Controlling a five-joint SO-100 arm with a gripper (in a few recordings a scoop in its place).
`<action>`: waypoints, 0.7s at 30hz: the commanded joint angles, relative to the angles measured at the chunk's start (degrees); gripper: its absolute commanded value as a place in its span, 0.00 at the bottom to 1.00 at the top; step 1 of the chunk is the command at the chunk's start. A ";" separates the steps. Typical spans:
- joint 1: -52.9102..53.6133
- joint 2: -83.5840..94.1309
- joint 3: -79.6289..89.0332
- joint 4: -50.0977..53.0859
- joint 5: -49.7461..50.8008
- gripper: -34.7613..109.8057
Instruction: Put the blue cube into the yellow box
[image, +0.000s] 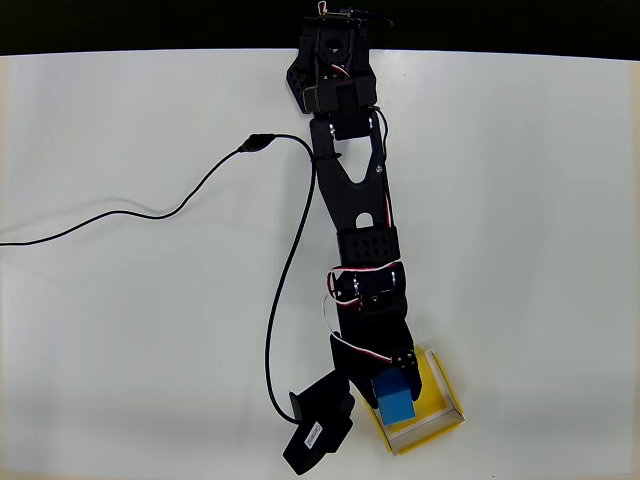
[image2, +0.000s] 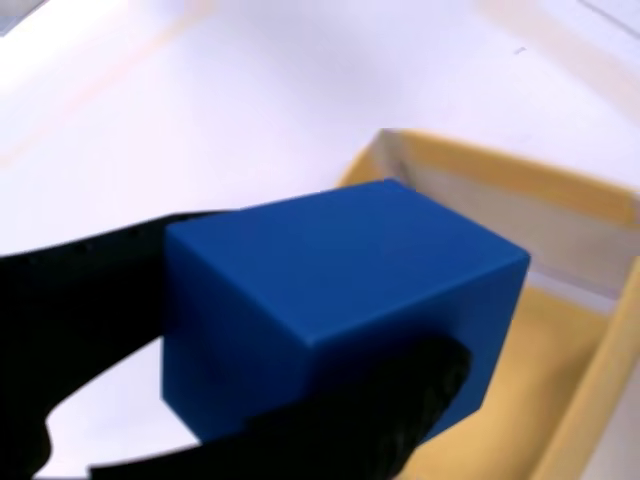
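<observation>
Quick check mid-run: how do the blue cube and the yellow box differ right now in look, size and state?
The blue cube is a solid, plain-faced block; the yellow box is a shallow open tray with whitish inner walls. The cube is far smaller than the box. The cube is gripped in the hand above the box; the box rests on the table. Both are square-edged.

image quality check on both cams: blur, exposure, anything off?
Overhead view: sharp, evenly lit, white table bright but not blown out, corners slightly darker. Wrist view: soft focus throughout, blue cube crisp enough, yellow box rim blurred, table washed out to near white, black fingers without detail.
</observation>
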 joint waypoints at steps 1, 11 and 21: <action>-0.53 0.35 -11.16 -2.72 -0.79 0.33; -1.41 -10.20 -16.52 -4.57 1.14 0.33; -2.55 -15.21 -17.14 -8.00 6.94 0.39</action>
